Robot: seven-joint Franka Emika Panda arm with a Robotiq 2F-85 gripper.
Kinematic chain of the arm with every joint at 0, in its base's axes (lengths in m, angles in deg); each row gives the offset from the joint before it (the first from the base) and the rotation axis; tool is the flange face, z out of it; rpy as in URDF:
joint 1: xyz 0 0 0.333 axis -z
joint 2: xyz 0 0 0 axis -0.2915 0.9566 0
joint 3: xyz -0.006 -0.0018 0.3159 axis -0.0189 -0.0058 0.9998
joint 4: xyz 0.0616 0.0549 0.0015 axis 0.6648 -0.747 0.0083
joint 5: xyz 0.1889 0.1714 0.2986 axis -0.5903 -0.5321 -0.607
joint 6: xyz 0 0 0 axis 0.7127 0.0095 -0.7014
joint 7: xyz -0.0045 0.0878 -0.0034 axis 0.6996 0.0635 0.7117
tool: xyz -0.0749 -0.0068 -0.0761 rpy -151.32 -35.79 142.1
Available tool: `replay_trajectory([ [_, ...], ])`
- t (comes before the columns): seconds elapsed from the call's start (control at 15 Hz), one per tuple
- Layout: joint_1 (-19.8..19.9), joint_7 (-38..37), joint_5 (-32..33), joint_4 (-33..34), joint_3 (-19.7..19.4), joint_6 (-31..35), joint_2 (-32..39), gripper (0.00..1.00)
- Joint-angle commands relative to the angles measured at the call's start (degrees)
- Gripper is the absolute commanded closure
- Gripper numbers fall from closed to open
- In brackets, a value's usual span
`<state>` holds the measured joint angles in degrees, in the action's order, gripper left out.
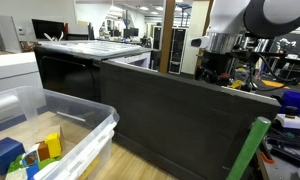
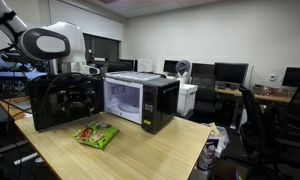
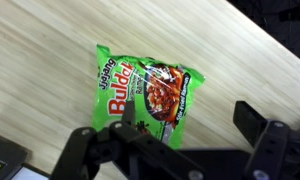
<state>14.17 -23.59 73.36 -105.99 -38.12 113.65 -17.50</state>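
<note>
Green foil marked the Buldak noodle packet (image 3: pixel 145 90), which was seen lying flat on the wooden table (image 3: pixel 40 60), directly beneath the gripper (image 3: pixel 168 135). The jaws were spread wide and nothing was held between them. In an exterior view the packet (image 2: pixel 95 133) was found on the left part of the table, just in front of the microwave (image 2: pixel 140 100).

A square, centred descent was judged best, so that the fingers would meet the wood on either side of the packet's narrow width. Thin, slippery foil was judged likely to slide if pressed from one side only.

Open wood was seen to the right of the packet. The far side was closed off by the microwave, and the table's left edge lay near, so sideways motion was judged safer toward the right.
</note>
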Motion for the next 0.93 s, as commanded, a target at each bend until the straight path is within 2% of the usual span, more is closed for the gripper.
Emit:
replay_trajectory([
  [0.0, 1.81, 0.85, -3.38, 0.01, -0.16, 1.97, 4.80, 0.00],
  [0.53, 4.18, 1.30, -13.70, 4.34, -0.44, 8.87, 15.38, 0.00],
  [0.87, 6.17, 3.99, -21.05, 9.38, 1.46, 12.51, 22.42, 0.00],
])
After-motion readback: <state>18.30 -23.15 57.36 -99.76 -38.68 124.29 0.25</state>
